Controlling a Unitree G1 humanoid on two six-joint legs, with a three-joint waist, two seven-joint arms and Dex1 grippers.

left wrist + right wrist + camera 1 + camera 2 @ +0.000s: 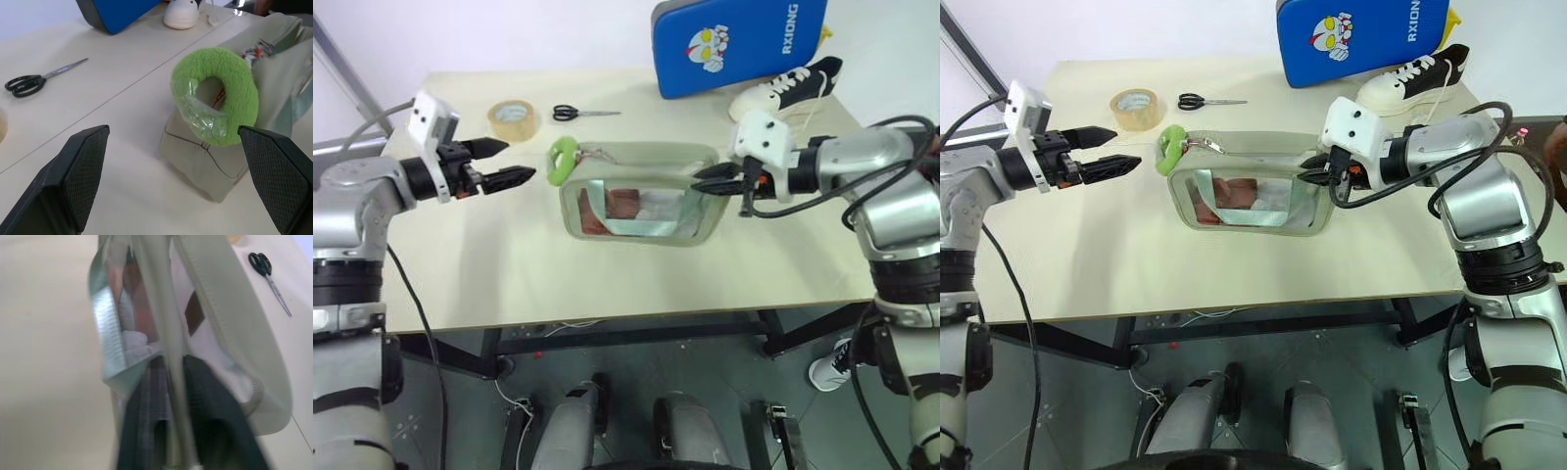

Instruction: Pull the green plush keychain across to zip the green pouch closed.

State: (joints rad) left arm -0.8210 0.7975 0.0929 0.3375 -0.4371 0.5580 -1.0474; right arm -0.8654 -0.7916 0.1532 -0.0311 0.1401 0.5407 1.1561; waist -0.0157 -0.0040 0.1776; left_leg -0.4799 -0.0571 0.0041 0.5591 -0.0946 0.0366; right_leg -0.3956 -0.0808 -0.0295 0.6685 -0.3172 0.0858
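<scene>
Pouch (641,201) is sitting mid-desk (509,264); I'm pinching its right end with my right gripper (705,178), while my left gripper (517,162) is gaping wide just beside the keychain (562,160) (at the pouch's left end).

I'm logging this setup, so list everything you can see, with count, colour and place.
green pouch: one, pale grey-green with a clear window, middle of the table.
green plush keychain: one, lime green, at the pouch's left end.
tape roll: one, beige, far left part of the table.
scissors: one pair, black handles, right of the tape roll.
blue case: one, blue with a cartoon, far edge.
shoe: one, white and black, beside the blue case.
table: one, cream.
left gripper: black fingers, open, left of the keychain.
right gripper: black fingers, shut on the pouch's right end.
</scene>
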